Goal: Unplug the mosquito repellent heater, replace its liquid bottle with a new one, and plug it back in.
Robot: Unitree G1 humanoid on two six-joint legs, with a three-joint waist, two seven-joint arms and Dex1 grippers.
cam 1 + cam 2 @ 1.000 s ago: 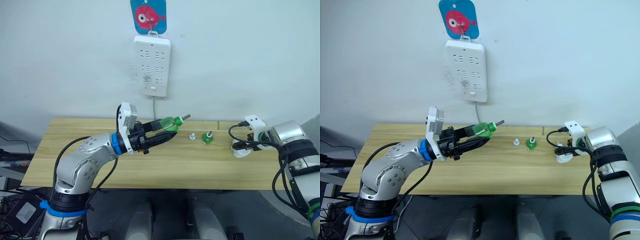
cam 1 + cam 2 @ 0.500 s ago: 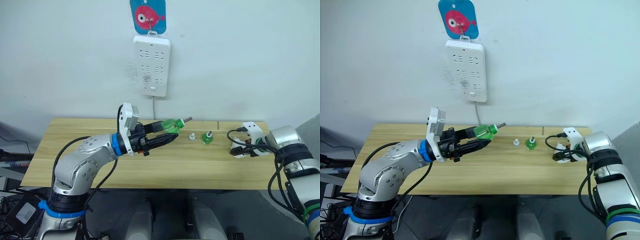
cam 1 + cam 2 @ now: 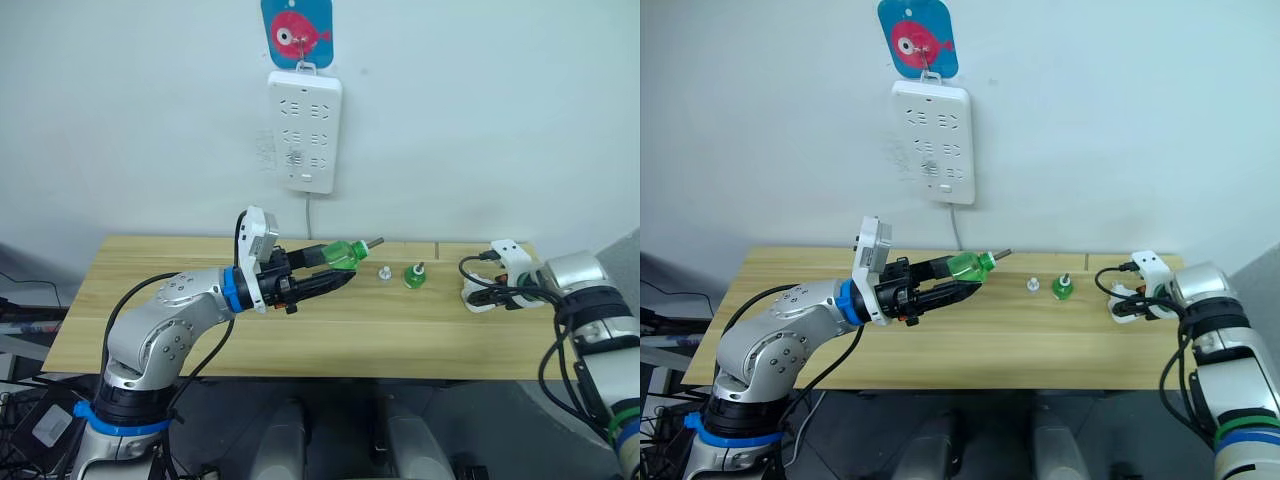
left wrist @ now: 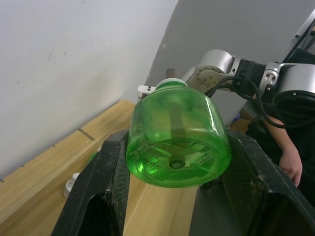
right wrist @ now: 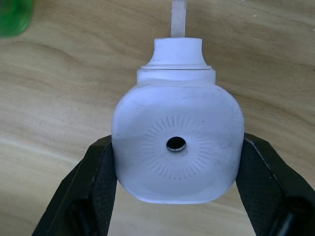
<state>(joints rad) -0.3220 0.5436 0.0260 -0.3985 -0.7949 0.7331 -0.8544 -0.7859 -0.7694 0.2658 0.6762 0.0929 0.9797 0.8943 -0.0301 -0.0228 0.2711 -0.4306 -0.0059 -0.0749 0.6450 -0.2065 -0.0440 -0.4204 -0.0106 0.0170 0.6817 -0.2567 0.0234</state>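
My left gripper [image 3: 338, 272] is shut on a green liquid bottle [image 3: 346, 252], held on its side above the middle of the table with its wick pointing right. In the left wrist view the bottle's base [image 4: 177, 147] fills the gap between the fingers [image 4: 106, 187]. At the table's right end my right gripper [image 3: 487, 296] is shut on the white mosquito repellent heater [image 3: 478, 297], low over the wood. In the right wrist view its round vent hole faces the camera [image 5: 176, 143], with black pads [image 5: 96, 184] on both sides.
A second green bottle [image 3: 414, 276] and a small white cap [image 3: 384, 272] stand on the wooden table [image 3: 330, 335] between the grippers. The white power strip [image 3: 304, 130] hangs on the wall above. A person's hand [image 4: 291, 164] shows beyond the table's right end.
The right gripper sank a little and shut on the heater. The left gripper and its bottle held still.
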